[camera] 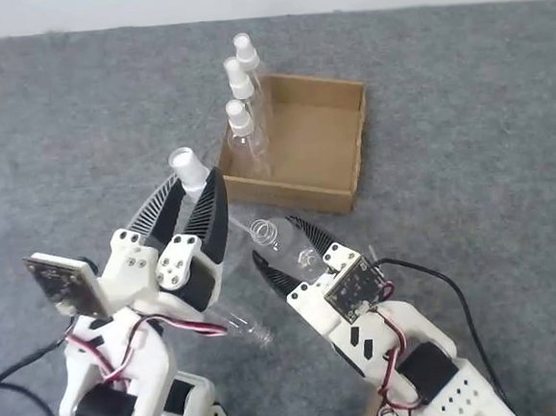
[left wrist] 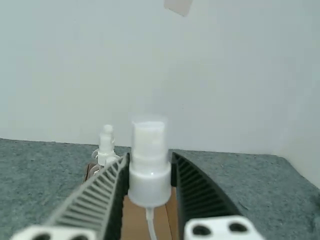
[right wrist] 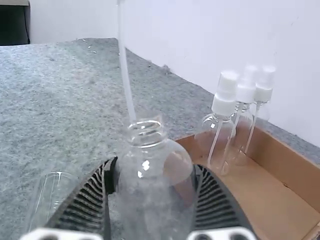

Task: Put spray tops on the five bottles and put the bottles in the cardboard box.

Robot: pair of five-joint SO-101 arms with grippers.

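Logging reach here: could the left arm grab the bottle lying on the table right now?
Probably not: the left gripper is shut on a spray top. The lying bottle itself looks uncovered, between the arms.

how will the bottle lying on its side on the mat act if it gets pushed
Probably rolls: the bottle lies on its side and looks round. Likely light, since it looks clear and empty. The fuzzy grey mat may slow it.

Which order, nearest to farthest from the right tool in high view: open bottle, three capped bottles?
1. open bottle, in the right tool
2. front capped bottle, inside the cardboard box
3. middle capped bottle, behind it
4. rear capped bottle, far corner
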